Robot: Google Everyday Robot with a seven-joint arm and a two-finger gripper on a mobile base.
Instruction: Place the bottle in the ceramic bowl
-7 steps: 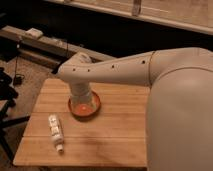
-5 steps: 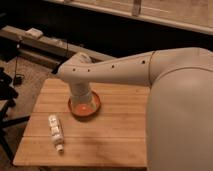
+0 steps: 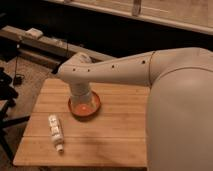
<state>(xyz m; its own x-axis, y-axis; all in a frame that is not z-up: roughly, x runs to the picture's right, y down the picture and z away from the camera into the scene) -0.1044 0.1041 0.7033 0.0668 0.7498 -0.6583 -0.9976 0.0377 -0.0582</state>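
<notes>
The bottle (image 3: 55,132) is small, slim and white with a reddish-marked label. It lies on its side on the wooden table (image 3: 105,135) at the front left, cap toward the front edge. The ceramic bowl (image 3: 85,106) is orange-red with a darker rim and sits near the table's middle left, behind and to the right of the bottle. My gripper (image 3: 81,98) hangs straight down from the white arm, right over the bowl, and the wrist hides its tips. It is well apart from the bottle.
The big white arm (image 3: 165,80) and its shoulder fill the right side and cover the table's right part. A dark floor with cables and a low ledge (image 3: 35,42) lies behind the table. A dark stand (image 3: 6,100) is to the left.
</notes>
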